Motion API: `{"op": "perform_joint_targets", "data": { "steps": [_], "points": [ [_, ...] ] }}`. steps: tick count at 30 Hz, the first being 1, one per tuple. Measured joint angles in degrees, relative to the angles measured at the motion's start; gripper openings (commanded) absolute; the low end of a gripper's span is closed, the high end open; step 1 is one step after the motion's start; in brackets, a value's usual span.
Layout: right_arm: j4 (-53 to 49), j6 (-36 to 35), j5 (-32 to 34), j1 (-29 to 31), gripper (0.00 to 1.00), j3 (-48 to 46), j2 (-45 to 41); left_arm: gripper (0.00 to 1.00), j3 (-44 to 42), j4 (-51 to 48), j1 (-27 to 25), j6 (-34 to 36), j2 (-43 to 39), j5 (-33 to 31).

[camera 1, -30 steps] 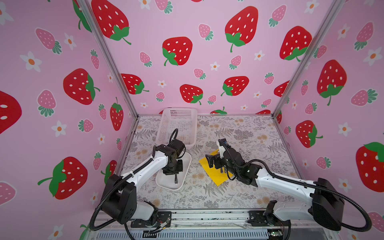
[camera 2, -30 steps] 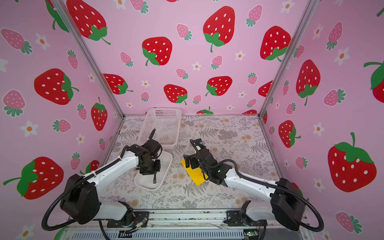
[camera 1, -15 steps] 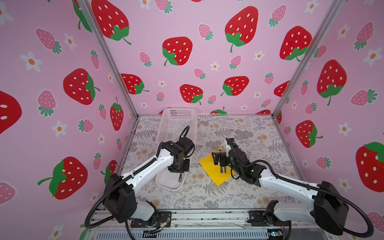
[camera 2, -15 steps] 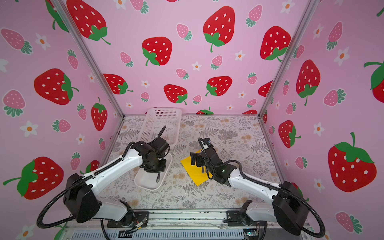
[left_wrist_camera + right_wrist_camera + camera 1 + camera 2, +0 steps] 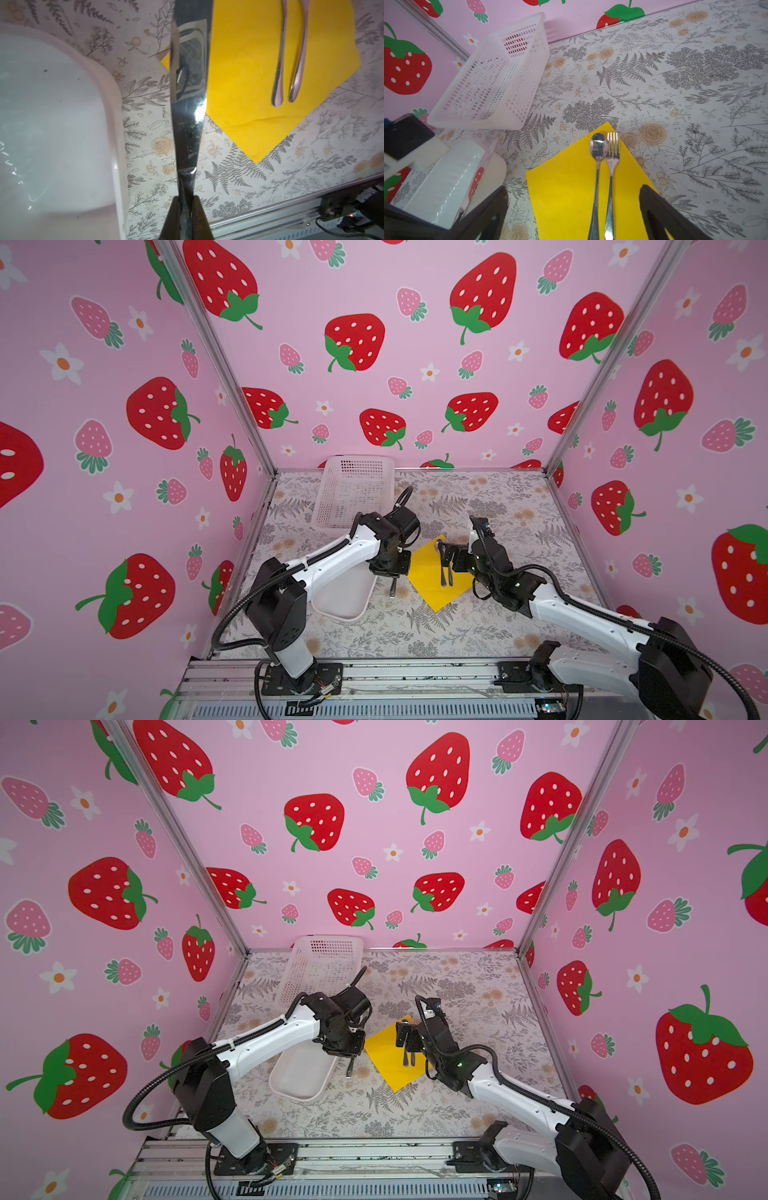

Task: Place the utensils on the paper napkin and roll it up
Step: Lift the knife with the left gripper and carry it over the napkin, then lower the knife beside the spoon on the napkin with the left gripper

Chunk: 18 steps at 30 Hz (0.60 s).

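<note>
- Left gripper [image 5: 186, 199]: jaws closed tight on the middle of the knife [image 5: 188, 87], which runs straight out from the fingers on both sides
- Seen in a top view, left gripper [image 5: 392, 568] sits over the strip of table [image 5: 478, 497] between the white tray [image 5: 340, 605] and the paper napkin [image 5: 428, 576], with the knife's handle pointing toward the front edge
- Whether the knife touches the table cannot be told; in the left wrist view its far half crosses the near edge of the napkin [image 5: 239, 72]
- Right gripper [image 5: 573, 187]: jaws spread wide, nothing between them, poised over the napkin [image 5: 560, 187] above the utensil handles
- Spoon [image 5: 598, 147] and fork [image 5: 613, 149] lie flat on the napkin, side by side and parallel, heads toward its far corner, on the half nearer the right arm
- Napkin lies flat and unrolled on the floral table, turned corner-on to the front, near the middle
- Tray [image 5: 62, 104] holds nothing visible, just left of the napkin
- White mesh basket [image 5: 488, 83] stands at the back wall, left of centre, apart from the napkin
</note>
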Motion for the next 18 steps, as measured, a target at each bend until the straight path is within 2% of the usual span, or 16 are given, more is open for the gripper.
{"op": "perform_joint_targets", "data": {
  "steps": [12, 18],
  "points": [
    [-1.75, 1.90, -6.95, -6.21, 1.00, -3.23, 0.24, 0.07, 10.67, 6.12, -0.04, -1.51, 16.28, 5.84],
    [-1.97, 2.14, -10.16, -7.85, 1.00, -3.58, 1.38, 0.07, 13.14, 7.80, -0.04, -2.54, 21.05, 8.07]
  ]
}}
